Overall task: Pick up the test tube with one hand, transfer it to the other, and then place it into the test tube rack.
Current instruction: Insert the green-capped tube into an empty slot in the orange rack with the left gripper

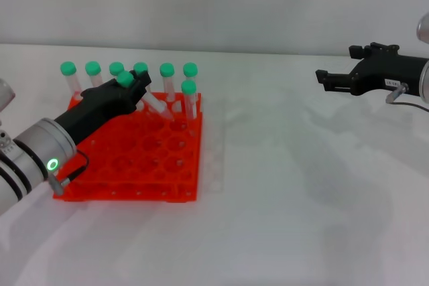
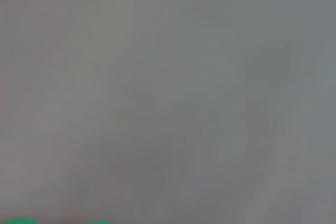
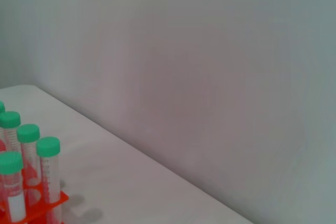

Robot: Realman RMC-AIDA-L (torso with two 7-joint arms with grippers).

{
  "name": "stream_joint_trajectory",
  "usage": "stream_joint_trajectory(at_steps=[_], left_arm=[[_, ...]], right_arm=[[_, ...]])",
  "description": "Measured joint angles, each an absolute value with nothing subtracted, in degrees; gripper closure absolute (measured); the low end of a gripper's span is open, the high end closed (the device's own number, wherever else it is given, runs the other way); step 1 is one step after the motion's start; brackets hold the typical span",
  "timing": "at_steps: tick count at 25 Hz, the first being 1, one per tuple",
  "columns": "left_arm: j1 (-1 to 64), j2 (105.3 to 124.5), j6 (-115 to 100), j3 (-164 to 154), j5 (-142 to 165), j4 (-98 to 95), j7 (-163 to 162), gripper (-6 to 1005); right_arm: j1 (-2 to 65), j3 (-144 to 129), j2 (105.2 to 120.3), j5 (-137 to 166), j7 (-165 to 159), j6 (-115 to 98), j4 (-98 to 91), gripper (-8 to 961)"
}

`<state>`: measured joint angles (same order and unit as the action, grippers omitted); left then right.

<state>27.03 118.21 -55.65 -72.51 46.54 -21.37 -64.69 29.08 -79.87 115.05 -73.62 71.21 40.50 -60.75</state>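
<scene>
Seven green-capped tubes (image 1: 167, 72) stand in the far rows of the test tube rack (image 1: 144, 159), and an eighth, the test tube (image 1: 144, 95), leans tilted among them with its green cap at the tip of the left tool (image 1: 131, 88). Working from the left of the head view: the left arm reaches in over the orange rack on the white tabletop (image 1: 288, 199), its black tool clenched on the capped end of that tube, whose clear body slants down toward the holes near the rack's far right corner. Whether the tip has entered a hole I cannot tell. The left wrist view gives almost nothing, only a sliver of green at one edge.

Well apart, at the far right, the right tool (image 1: 328, 80) hangs above the bare tabletop, pointing toward the rack, its fingers spread and holding nothing. Its wrist view catches the rack's corner and a few upright tubes against the tabletop.

My reading is that this is the placing step, with the tube in the receiving hand. The next move calls for bringing the tube upright over a free hole, lowering it straight without knocking its neighbours, then letting go.
</scene>
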Motion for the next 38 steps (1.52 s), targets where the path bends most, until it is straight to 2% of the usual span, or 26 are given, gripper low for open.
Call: stream_joint_trajectory(at_steps=[38], left_arm=[[31.79, 118.82, -50.94, -72.50, 54.64, -24.10, -64.06, 737]], right_arm=[[28.92, -79.89, 115.19, -73.74, 72.78, 40.60, -60.02, 93]])
